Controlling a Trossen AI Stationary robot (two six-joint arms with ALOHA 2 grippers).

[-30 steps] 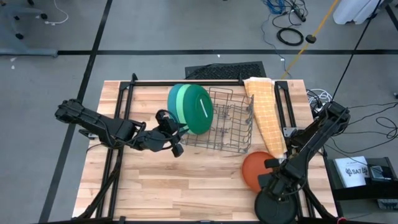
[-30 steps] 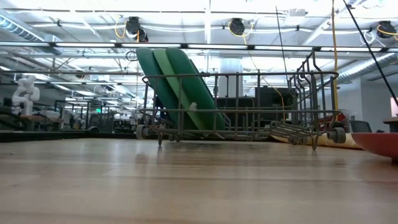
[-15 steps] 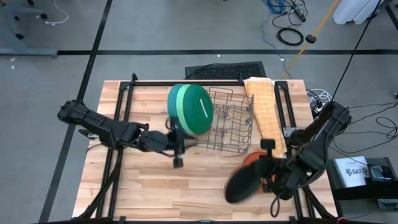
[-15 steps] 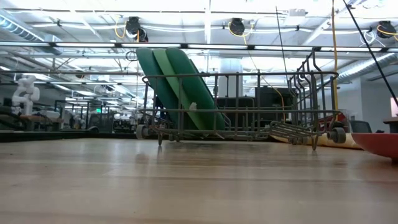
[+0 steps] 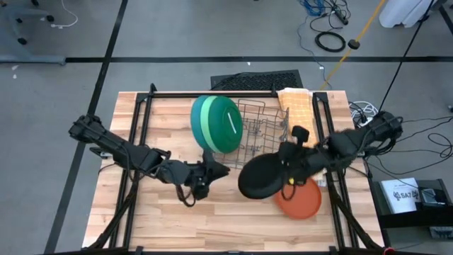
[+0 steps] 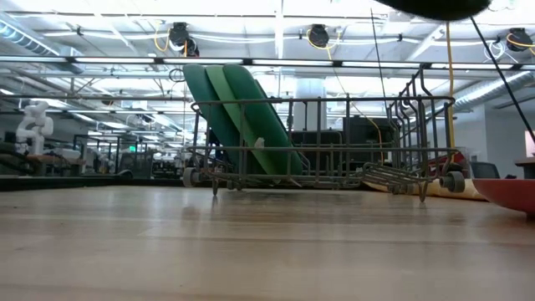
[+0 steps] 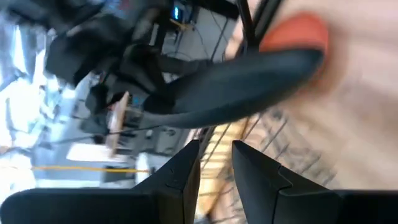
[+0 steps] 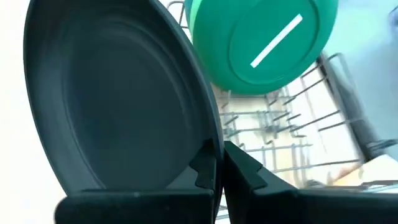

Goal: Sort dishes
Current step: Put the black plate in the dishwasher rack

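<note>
2 dark jointed arms (image 5: 127, 150), blk fingers (image 7: 180, 180).

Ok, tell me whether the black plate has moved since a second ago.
Yes. In the high view the black plate, held by the right gripper, has left the table's near right corner and now hangs beside the dish rack.

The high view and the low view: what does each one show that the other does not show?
Only the high view shows both arms: the right gripper shut on the black plate beside the rack, the left gripper empty. Only the low view shows the room behind. Both show the wire rack, the green plates leaning in it, and the orange plate.
</note>
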